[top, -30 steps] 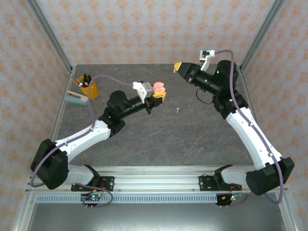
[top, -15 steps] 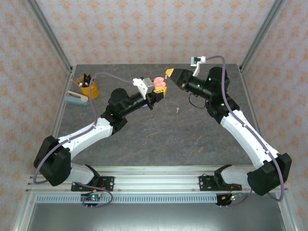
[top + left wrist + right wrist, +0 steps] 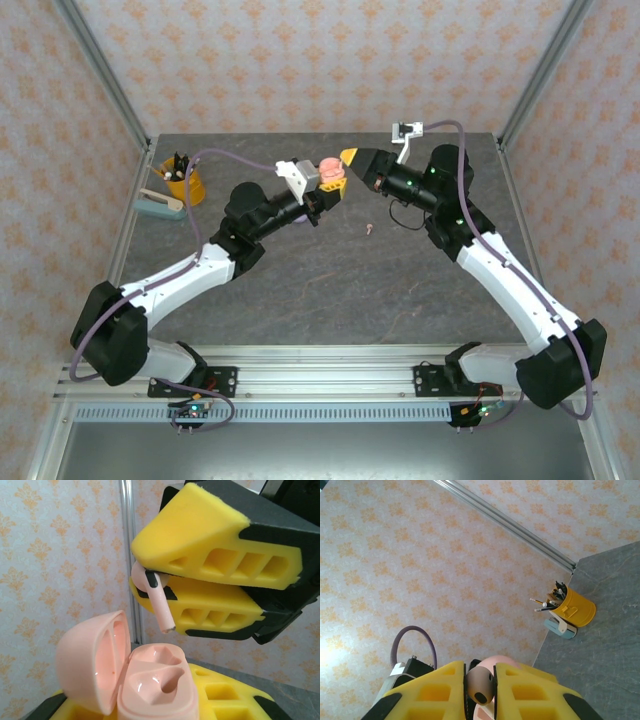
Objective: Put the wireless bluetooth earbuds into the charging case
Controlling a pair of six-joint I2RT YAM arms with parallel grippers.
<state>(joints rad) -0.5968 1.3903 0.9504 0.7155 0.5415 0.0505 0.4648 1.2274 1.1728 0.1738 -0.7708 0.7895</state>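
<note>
Since one second ago, the right arm has swung toward 9 o'clock, and its jaws have gone from well apart to just beside the left jaws, above the 12 o'clock part of the worktop (image 3: 300, 290).

The right jaws are narrow, pinching a salmon-pink earbud (image 3: 159, 602) by its head with the stem hanging free. The left jaws are clamped on the charging case (image 3: 152, 680), whose lid (image 3: 90, 665) is open. The stem tip hovers just above the case, not yet in a socket.

Likely faults:
- The stem is tilted, so it could strike the socket rim or the lid instead of seating.
- The grip is on the rounded head alone (a small contact area), so a side load could pivot the bud or drop it.
- Downward pressure could shift the case in the left jaws.

The worktop is dark grey and stone-patterned. A second earbud (image 3: 371, 228) lies loose near centre, and a yellow pen cup (image 3: 186, 184) stands at 10 o'clock. Pale walls with an orange motif and aluminium posts enclose the cell.
</note>
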